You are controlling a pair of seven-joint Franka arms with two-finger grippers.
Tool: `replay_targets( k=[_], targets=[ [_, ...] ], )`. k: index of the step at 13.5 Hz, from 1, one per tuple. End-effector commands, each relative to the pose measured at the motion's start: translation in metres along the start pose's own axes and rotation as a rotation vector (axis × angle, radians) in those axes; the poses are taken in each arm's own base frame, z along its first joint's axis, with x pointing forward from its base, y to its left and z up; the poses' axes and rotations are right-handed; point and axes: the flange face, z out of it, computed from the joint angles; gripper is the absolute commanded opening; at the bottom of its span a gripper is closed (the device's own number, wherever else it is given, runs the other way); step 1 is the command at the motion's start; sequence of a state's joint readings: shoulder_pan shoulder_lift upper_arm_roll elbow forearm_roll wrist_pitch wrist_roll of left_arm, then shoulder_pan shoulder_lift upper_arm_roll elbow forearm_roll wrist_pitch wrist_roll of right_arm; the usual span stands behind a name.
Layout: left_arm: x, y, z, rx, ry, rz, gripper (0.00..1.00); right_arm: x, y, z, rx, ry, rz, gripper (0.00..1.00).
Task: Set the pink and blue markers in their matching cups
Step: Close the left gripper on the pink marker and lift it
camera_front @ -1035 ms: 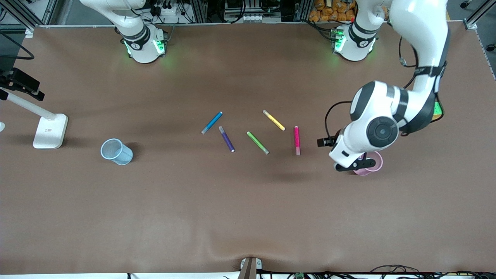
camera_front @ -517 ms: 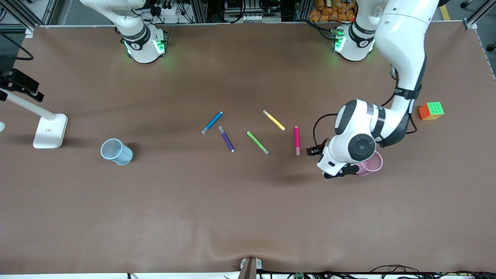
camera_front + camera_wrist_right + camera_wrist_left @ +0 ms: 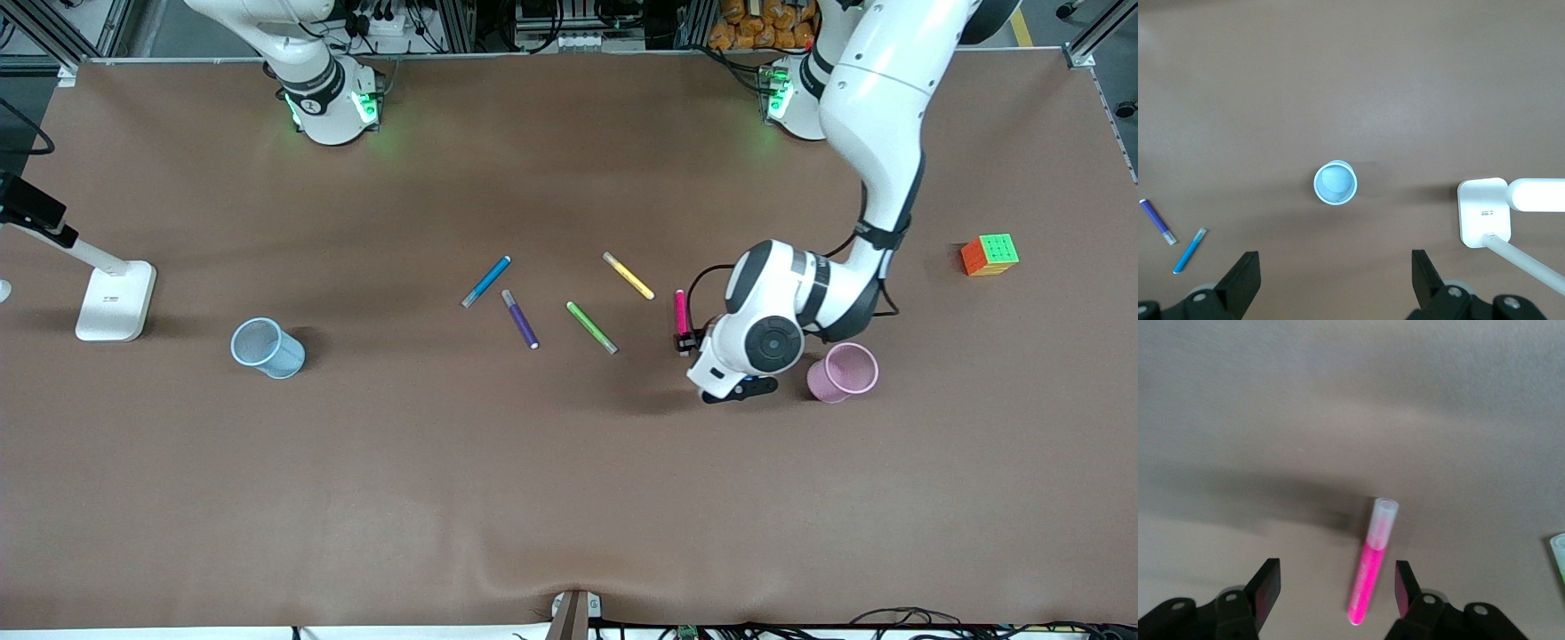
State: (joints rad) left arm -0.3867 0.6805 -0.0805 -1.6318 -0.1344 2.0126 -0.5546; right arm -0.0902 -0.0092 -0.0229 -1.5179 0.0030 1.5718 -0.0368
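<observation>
The pink marker (image 3: 680,310) lies on the table; its nearer end is hidden under my left hand. In the left wrist view the pink marker (image 3: 1368,570) lies below and between the open fingers, pale end pointing away. My left gripper (image 3: 733,391) (image 3: 1338,587) is open and empty, low over the table beside the pink cup (image 3: 843,373). The blue marker (image 3: 487,281) (image 3: 1190,250) lies farther toward the right arm's end. The blue cup (image 3: 267,348) (image 3: 1335,184) stands upright. My right gripper (image 3: 1335,277) is open, empty and high over the blue cup; it is at the left edge of the front view.
A purple marker (image 3: 520,319), a green marker (image 3: 592,327) and a yellow marker (image 3: 629,276) lie between the blue and pink markers. A colour cube (image 3: 989,254) sits toward the left arm's end. A white lamp base (image 3: 114,300) stands beside the blue cup.
My left gripper has moved from over the pink cup toward the right arm's end, to over the pink marker's nearer end. The pink cup and the colour cube are now uncovered.
</observation>
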Motion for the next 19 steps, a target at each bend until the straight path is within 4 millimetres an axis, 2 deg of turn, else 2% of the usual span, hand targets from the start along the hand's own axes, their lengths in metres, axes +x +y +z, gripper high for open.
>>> replay_targets(
  k=[1,4,6,8,11,12,14,15,16,17,19],
  targets=[
    [0.005,0.006,0.004,-0.037,-0.016,-0.034,0.7,0.0,0.001,-0.003,-0.003,0.006,0.002,1.0],
    [0.011,0.009,0.018,-0.035,-0.02,-0.035,0.6,0.0,-0.004,-0.003,-0.003,0.006,-0.007,1.0],
    [0.016,0.012,0.018,-0.042,-0.014,-0.037,0.57,0.0,-0.006,-0.003,-0.004,0.006,-0.012,1.0],
    [0.012,0.019,0.02,-0.039,-0.013,-0.033,0.54,0.0,-0.006,-0.002,-0.004,0.0,-0.012,1.0],
    [0.015,0.021,0.026,-0.044,-0.008,-0.034,0.42,-0.001,-0.009,0.0,-0.002,-0.006,-0.016,1.0],
    [0.015,0.021,0.029,-0.042,-0.011,-0.035,0.42,-0.001,-0.008,0.001,-0.002,-0.009,-0.013,1.0],
    [0.016,0.02,0.028,-0.043,-0.007,-0.034,0.29,-0.001,-0.007,0.001,-0.002,-0.009,-0.013,1.0],
    [0.016,0.021,0.028,-0.043,-0.006,-0.033,0.17,0.0,-0.005,0.001,-0.001,-0.006,-0.009,1.0],
    [0.016,0.02,0.028,-0.044,-0.006,-0.034,0.0,0.0,-0.005,0.0,0.002,-0.002,-0.009,1.0],
    [0.016,0.02,0.028,-0.044,-0.006,-0.034,0.0,0.0,-0.005,0.001,0.004,-0.005,-0.009,1.0],
    [0.017,0.022,0.013,-0.052,0.016,-0.02,0.0,0.0,-0.005,0.0,0.004,-0.006,-0.009,1.0]
  ],
)
